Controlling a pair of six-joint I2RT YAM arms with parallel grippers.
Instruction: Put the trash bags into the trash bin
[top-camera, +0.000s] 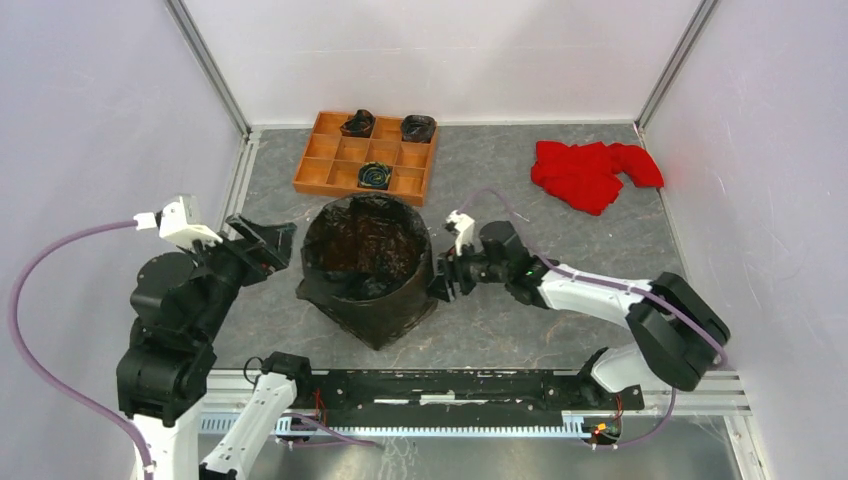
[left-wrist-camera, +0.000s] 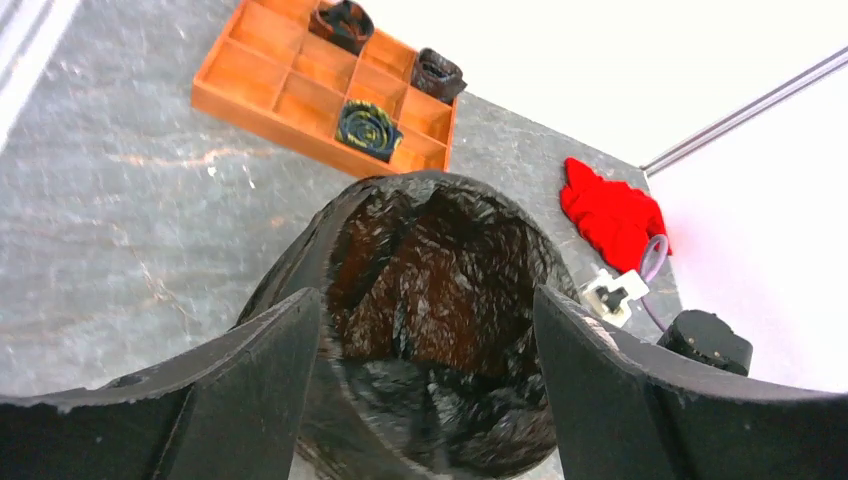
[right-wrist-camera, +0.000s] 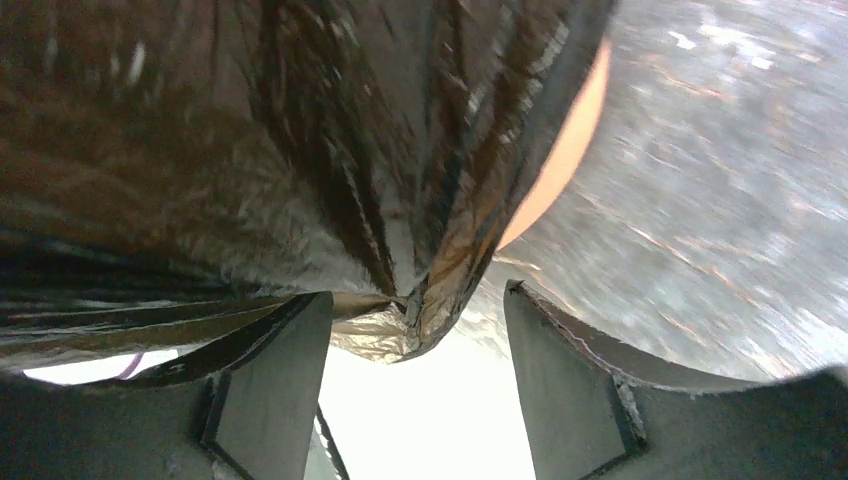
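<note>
Trash bag (top-camera: 365, 300), one, lines one trash bin (right-wrist-camera: 572, 140) mid-bench; three rolled bundles (top-camera: 378, 175) sit in the far-edge tray (top-camera: 322, 170). Left gripper (top-camera: 280, 248) and right gripper (top-camera: 438, 282) flank it, claws apart.

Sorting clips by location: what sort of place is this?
Probably a robot test cell, not a home: plain white walls with metal posts box in a grey tabletop, with staged props like the compartment tray and red cloth.

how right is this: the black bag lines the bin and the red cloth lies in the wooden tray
Not quite: the top view shows the red cloth on the table, right of the wooden tray, not in it. The black bag does line the bin.
</note>
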